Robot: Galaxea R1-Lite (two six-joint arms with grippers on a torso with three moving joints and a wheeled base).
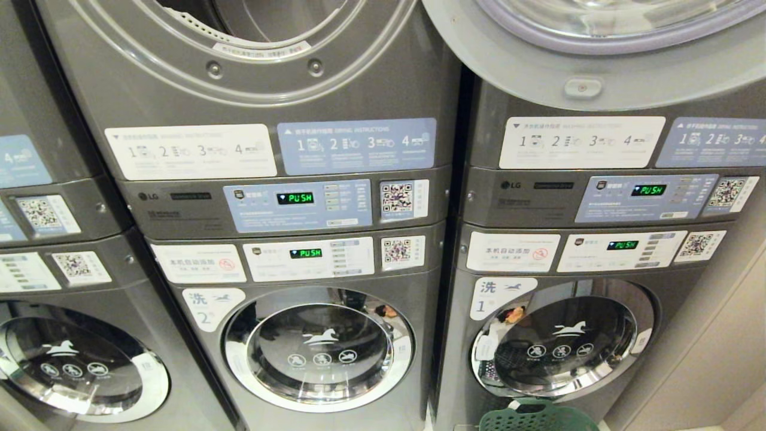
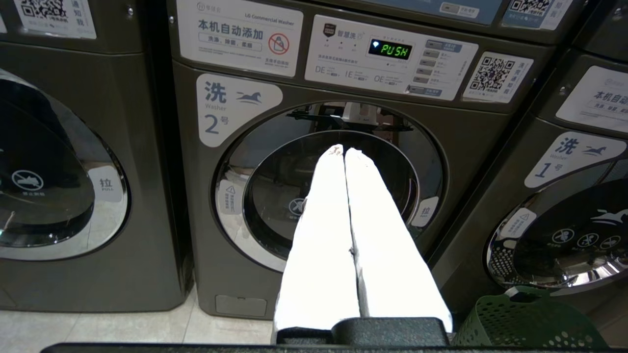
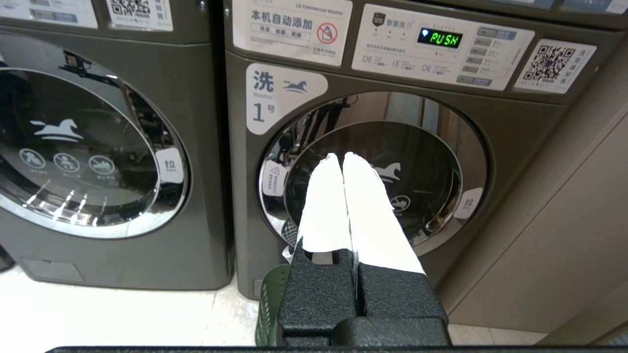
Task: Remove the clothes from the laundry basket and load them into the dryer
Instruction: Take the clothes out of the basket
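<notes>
White-fingered grippers are held level before the grey stacked machines, nothing gripped.

The left gripper (image 2: 343,149) is aimed at the door of washer 2 (image 2: 328,186), its fingers pressed together; the right gripper (image 3: 342,156) is aimed at washer 1 (image 3: 373,171), fingers likewise together. The green laundry basket (image 1: 535,416) is set on the floor just in front of washer 1, rim upward; its long axis cannot be told. The open dryer door (image 1: 598,54) is seen above washer 1.

You see dark grey machines (image 1: 287,335) with green "PUSH" displays (image 1: 295,198), white and pale blue labels (image 1: 356,145), a perforated green laundry basket (image 1: 532,418), and white gripper fingers (image 2: 324,235).
</notes>
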